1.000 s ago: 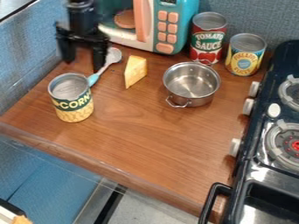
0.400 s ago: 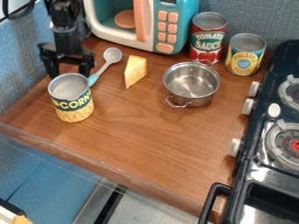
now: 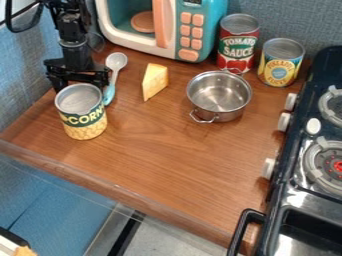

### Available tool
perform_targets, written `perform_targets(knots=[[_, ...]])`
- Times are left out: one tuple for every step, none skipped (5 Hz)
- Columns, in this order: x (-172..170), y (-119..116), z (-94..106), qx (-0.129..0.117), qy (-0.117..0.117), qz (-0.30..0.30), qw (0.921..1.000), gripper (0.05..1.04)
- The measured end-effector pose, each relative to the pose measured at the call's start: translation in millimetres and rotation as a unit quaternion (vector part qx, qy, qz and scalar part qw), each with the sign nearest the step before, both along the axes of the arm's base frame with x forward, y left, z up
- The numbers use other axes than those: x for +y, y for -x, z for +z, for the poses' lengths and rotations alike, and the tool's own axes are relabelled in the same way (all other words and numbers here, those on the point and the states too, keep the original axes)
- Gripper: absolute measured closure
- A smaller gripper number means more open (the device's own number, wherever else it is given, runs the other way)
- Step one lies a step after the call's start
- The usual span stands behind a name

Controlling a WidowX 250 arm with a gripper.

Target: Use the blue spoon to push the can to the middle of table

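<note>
The black gripper [image 3: 79, 86] hangs at the upper left of the table, just behind the corn can [image 3: 83, 112], with its two fingers spread apart. The can stands upright at the table's left side, and its top hides part of the space between the fingers. Close by the gripper's right finger lies the blue spoon [image 3: 109, 93], its blue handle beside the can and its pale bowl pointing toward the microwave. Whether finger and spoon touch, I cannot tell.
Right of the spoon is a cheese wedge [image 3: 155, 81], then a metal pot [image 3: 219, 96]. A toy microwave [image 3: 194, 30], a tomato sauce can [image 3: 238, 44] and a pineapple can [image 3: 281, 62] stand at the back. The stove [image 3: 294, 175] borders the right side.
The gripper has shifted left and down toward the corn can. Since the middle frame the spoon has turned, its bowl swinging left and its handle shifting slightly. The can has stayed put.
</note>
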State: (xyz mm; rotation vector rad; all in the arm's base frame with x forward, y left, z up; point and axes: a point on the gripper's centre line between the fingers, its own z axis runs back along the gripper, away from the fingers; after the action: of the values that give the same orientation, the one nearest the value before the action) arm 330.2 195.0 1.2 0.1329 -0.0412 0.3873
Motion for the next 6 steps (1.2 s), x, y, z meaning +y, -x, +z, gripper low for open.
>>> perform_targets(knots=[[-2.8, 4.9, 1.3, 0.007, 0.0, 0.0, 1.0, 0.084], [-3.7, 0.2, 36.6, -0.017, -0.017, 0.0, 0.9997, 0.084], [-11.2, -11.2, 48.5, -0.031, -0.009, -0.003, 0.9995, 0.084], [-15.6, -16.8, 34.3, -0.012, 0.006, 0.008, 0.9999, 0.084], [-17.0, -21.3, 15.0, 0.0, 0.022, 0.026, 0.9994, 0.084], [-22.7, -22.9, 9.7, 0.006, 0.022, 0.033, 0.9992, 0.084]])
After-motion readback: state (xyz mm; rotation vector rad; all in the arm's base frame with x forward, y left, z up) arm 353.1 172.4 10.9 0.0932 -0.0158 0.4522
